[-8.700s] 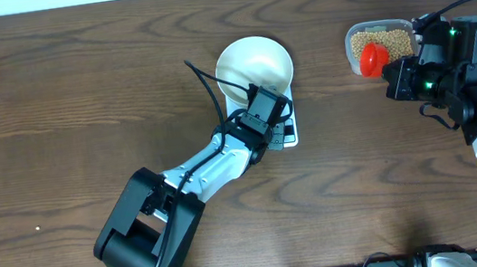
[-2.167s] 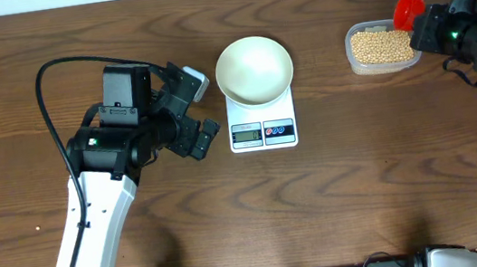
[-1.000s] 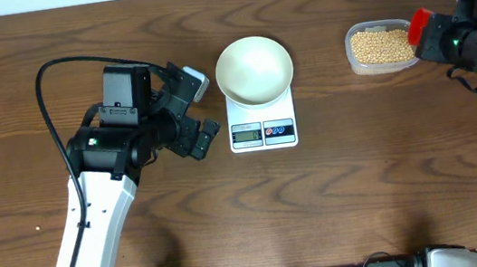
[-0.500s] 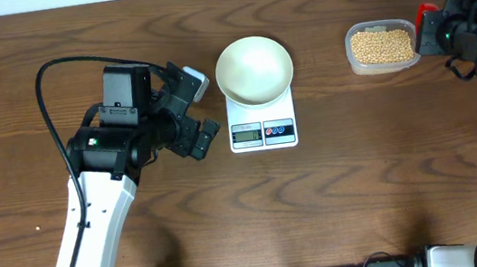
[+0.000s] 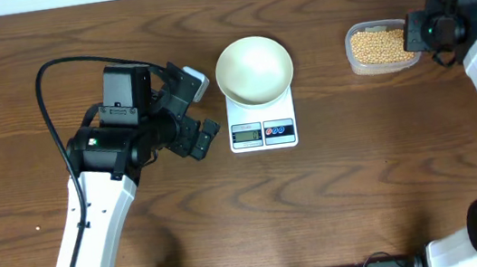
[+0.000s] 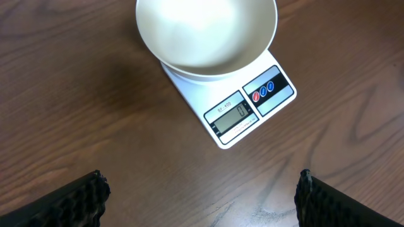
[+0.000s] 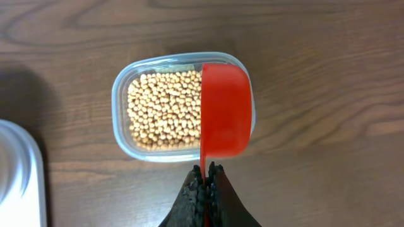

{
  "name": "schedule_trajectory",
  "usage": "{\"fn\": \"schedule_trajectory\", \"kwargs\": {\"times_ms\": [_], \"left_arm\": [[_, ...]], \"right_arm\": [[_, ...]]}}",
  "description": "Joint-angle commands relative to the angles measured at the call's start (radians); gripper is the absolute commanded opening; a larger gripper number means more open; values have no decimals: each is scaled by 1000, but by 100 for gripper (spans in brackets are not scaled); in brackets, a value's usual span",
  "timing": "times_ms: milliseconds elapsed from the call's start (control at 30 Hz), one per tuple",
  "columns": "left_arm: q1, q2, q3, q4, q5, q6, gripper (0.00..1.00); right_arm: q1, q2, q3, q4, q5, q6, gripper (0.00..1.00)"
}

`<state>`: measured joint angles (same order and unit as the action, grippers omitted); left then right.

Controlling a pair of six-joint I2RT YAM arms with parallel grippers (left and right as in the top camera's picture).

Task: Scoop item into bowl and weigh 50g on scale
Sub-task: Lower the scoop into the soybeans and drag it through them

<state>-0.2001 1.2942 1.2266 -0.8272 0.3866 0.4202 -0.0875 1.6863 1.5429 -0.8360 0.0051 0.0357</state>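
Note:
The item, tan beans (image 7: 163,111), fills a clear tub (image 5: 381,46) at the back right. My right gripper (image 7: 207,171) is shut on the thin handle of a red scoop (image 7: 226,107), which hangs over the tub's right end. In the overhead view the right gripper (image 5: 415,32) sits at the tub's right edge and hides the scoop. The white bowl (image 5: 253,69) stands on the scale (image 5: 263,131) at mid-table with nothing in it. My left gripper (image 5: 203,108) is open just left of the scale. In the left wrist view the bowl (image 6: 206,31) and scale (image 6: 252,104) lie ahead of the left gripper (image 6: 201,181).
A white rounded corner (image 7: 16,170), apparently the scale, shows at the left edge of the right wrist view. Bare dark wood table (image 5: 363,182) surrounds everything. The left arm's black cable (image 5: 54,79) loops over the table to the left.
My right gripper has moved right with the red scoop, from the middle of the tub to its right end, and now covers the scoop from above. The left arm has risen and moved left, and its gripper has opened.

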Motion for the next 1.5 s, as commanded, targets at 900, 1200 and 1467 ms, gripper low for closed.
{"fn": "schedule_trajectory", "kwargs": {"times_ms": [900,1200,1467], "left_arm": [[-2,-1,14,-2,-5,13,96],[-2,-1,14,-2,-6,13,96],[-2,-1,14,-2,-6,13,96]], "right_arm": [[-3,147,11,40,60,-53,1],[-3,149,-15,66,60,-52,1],[-3,152,-51,94,56,-51,1]]}}
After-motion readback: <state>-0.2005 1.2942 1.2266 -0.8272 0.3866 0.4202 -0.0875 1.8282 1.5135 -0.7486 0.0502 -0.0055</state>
